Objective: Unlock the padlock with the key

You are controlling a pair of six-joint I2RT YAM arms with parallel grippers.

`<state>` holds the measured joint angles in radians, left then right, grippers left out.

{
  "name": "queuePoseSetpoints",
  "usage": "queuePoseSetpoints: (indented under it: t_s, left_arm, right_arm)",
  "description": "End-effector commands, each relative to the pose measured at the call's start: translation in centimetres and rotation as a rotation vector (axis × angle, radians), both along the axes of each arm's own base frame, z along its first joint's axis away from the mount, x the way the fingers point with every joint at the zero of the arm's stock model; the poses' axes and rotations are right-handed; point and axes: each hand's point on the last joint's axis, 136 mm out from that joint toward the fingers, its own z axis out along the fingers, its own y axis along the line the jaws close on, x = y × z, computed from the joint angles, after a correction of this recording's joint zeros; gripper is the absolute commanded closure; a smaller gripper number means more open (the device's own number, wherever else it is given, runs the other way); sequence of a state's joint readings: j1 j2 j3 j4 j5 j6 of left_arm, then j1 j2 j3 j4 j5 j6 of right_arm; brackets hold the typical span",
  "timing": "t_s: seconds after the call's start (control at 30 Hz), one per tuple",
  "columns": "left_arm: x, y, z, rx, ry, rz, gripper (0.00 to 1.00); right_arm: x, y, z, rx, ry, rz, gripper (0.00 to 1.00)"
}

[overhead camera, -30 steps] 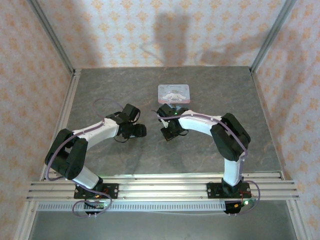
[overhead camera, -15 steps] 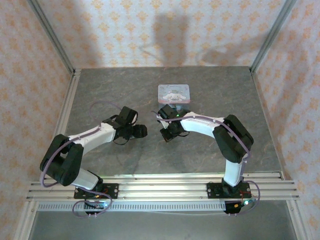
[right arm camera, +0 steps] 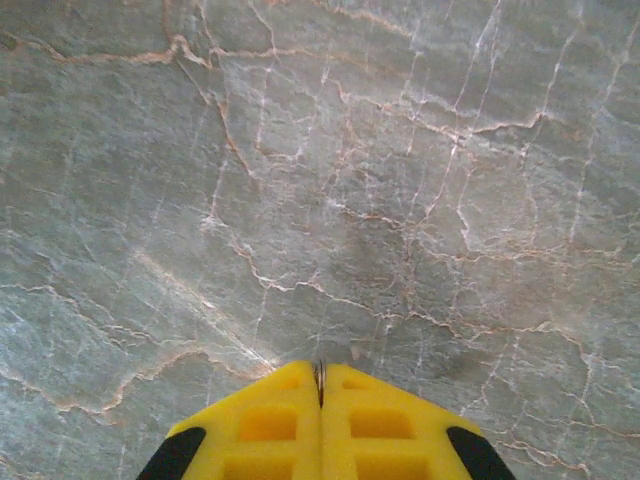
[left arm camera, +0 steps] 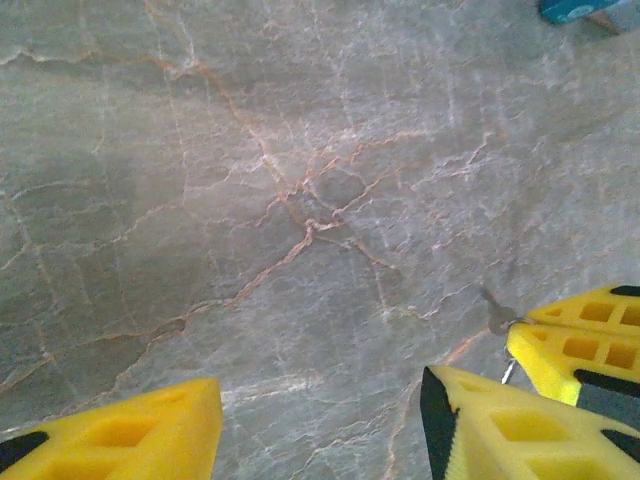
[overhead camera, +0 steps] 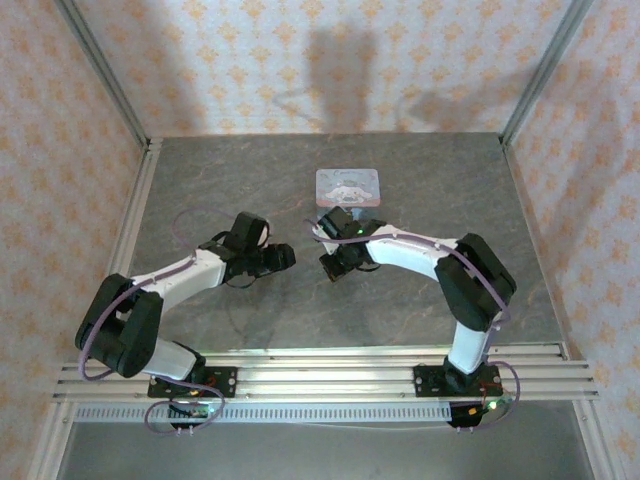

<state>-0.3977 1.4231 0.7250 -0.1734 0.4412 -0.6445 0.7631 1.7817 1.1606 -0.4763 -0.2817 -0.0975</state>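
A small key (left arm camera: 496,318) is pinched between the closed fingers of the right tool (right arm camera: 320,374). The left tool (left arm camera: 320,395) is held spread and empty, just beside it. The teal padlock (left arm camera: 576,9) is seen on the table (left arm camera: 250,180), well beyond both; the nearer arm cannot be told.

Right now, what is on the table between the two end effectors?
Nothing. In the top view, bare table lies between the left end effector and the right end effector, which pinches the key.

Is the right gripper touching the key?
Touching. In the left wrist view the key pokes out of the shut right gripper; in the right wrist view its metal edge sits pinched between the fingers.
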Motion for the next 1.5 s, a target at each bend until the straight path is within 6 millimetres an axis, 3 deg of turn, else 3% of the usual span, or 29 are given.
queuePoseSetpoints:
  t_s: [0.0, 0.3, 0.53, 0.67, 0.83, 1.13, 1.47]
  left_arm:
    - [0.6, -0.1, 1.3, -0.066, -0.04, 0.031, 0.45]
    - [1.1, -0.4, 3.1, -0.266, -0.071, 0.18, 0.45]
    - [1.5, -0.1, 5.7, -0.419, -0.083, 0.328, 0.45]
    - [1.4, 0.4, 6.6, -0.483, -0.049, 0.424, 0.46]
    - [1.1, 0.0, 7.1, -0.52, 0.018, 0.507, 0.55]
    - [2.1, -3.6, 7.8, -0.625, 0.083, 0.514, 0.58]
    - [2.7, -4.8, 8.2, -0.703, 0.113, 0.528, 0.61]
  right_arm:
    - [0.1, 0.1, 1.6, 0.02, -0.058, 0.036, 1.0]
    - [-0.6, 1.6, 3.9, 0.117, -0.036, 0.075, 1.0]
    - [-1.5, 3.8, 7.9, 0.27, -0.019, 0.122, 1.0]
    - [-0.7, 4.4, 10.1, 0.338, -0.051, 0.091, 1.0]
    - [0.4, 5.1, 12.4, 0.443, -0.093, 0.022, 1.0]
    - [1.0, 6.0, 12.7, 0.51, -0.084, -0.021, 1.0]
    - [1.0, 6.5, 12.2, 0.564, -0.065, -0.047, 1.0]
